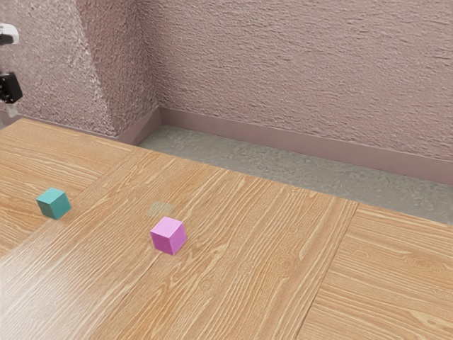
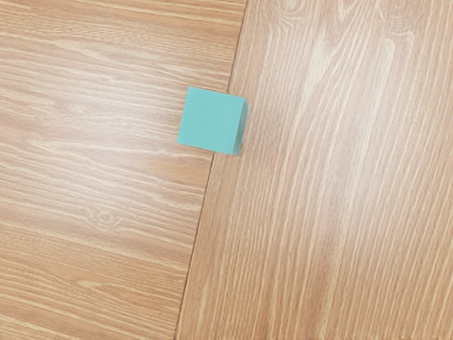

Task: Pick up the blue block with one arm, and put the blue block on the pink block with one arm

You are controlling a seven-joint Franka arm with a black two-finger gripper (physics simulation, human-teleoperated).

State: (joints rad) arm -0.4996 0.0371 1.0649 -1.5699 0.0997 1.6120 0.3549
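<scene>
At the exterior view's left, on the bench: the blue block [image 1: 54, 203], teal in its render, sits flat on the wood, one corner turned toward the near edge.
Blue block from the wrist view: the cube [image 2: 211, 120] is seen from above, lying astride a seam between two planks.
Pink block [image 1: 168, 235]: flat on the bench, to the exterior view's right of the blue block and a little nearer; the two are well apart and not touching.
Between the blocks: bare wood grain and the plank seams.
Pale patch [image 1: 161, 209]: a faint square mark on the bench surface, just beyond the pink block on its far side, flush with the wood.
Pincer [image 1: 9, 91]: a dark shape at the upper left edge of the exterior view, high above the bench and above the blue block; whether it is apart or together, I cannot tell.
Bench [image 1: 248, 283]: light wooden planks running to the near left; in the wrist view the same wood [image 2: 340, 212] surrounds the cube.
Wall [image 1: 297, 64]: rough pinkish plaster on the far side, with a jutting corner at the left.
Floor [image 1: 283, 166]: a grey-green strip between bench and wall.
</scene>
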